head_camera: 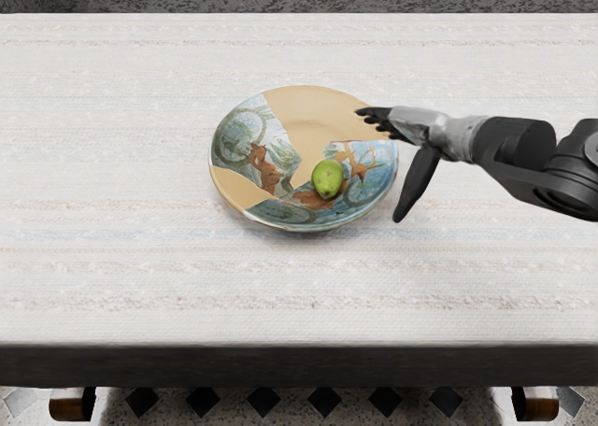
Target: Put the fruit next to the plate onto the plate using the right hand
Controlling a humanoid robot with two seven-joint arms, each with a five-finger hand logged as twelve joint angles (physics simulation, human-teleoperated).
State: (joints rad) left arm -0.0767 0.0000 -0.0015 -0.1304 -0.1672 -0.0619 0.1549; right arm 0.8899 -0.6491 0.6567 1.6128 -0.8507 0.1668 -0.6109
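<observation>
A small green fruit (327, 177) lies on the patterned plate (252, 136), a little right of its centre. The plate is tan and blue with brown figures and sits mid-table. My right hand (397, 141) hovers over the plate's right rim, its arm entering from the right edge. Its fingers (374, 118) are stretched out flat and the thumb (415, 185) points down toward the table; nothing is held. The hand is apart from the fruit, to its right.
The plate rests on a pale striped tablecloth (140, 239) that covers the whole table. The table's dark front edge (299, 365) runs across the bottom of the view.
</observation>
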